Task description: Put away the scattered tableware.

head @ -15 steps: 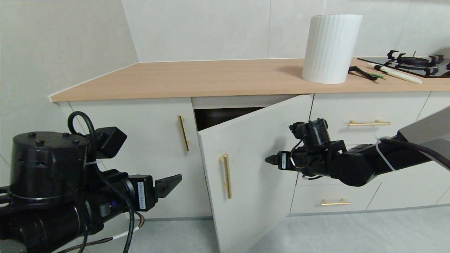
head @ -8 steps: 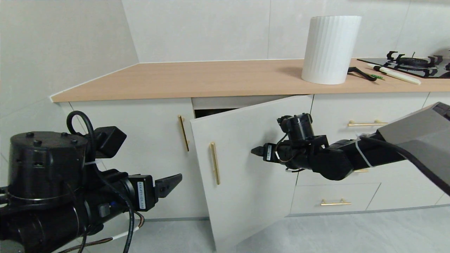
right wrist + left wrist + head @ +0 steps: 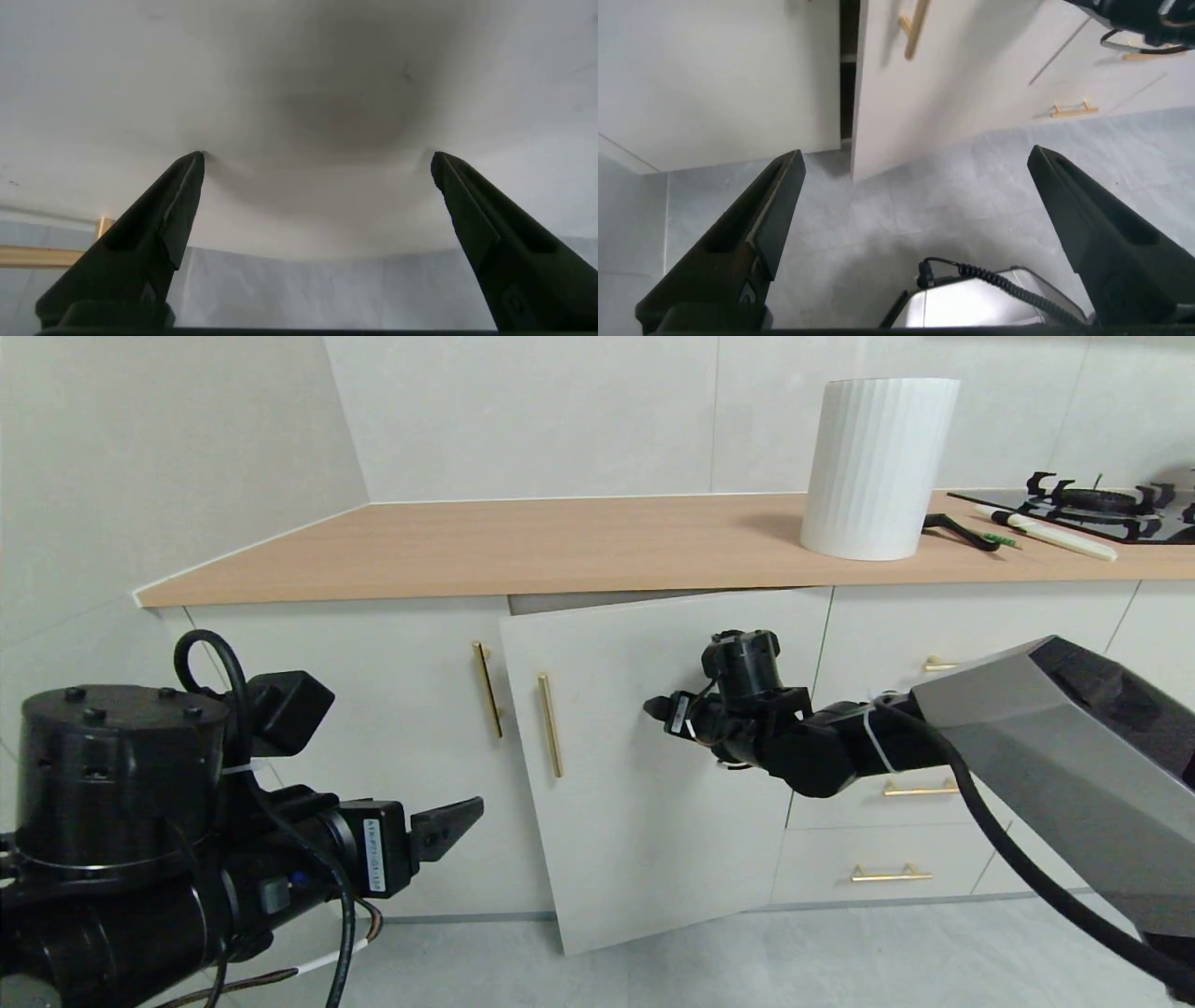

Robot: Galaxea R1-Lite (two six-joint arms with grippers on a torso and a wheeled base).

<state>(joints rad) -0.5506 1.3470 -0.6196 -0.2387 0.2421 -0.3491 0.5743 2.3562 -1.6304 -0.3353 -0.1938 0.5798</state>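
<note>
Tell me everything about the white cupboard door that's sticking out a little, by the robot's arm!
The flat white cupboard door is smooth and plain, with a slim upright gold bar handle near its left edge. Hinged on the right, it stands slightly ajar, almost shut, under the wooden countertop. The right gripper, fingers open, seems to rest against its front.

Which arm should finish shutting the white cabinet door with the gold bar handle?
Right. The right pincer, open, sits against the slightly ajar white cabinet door; the left pincer hangs low, clear of it.
</note>
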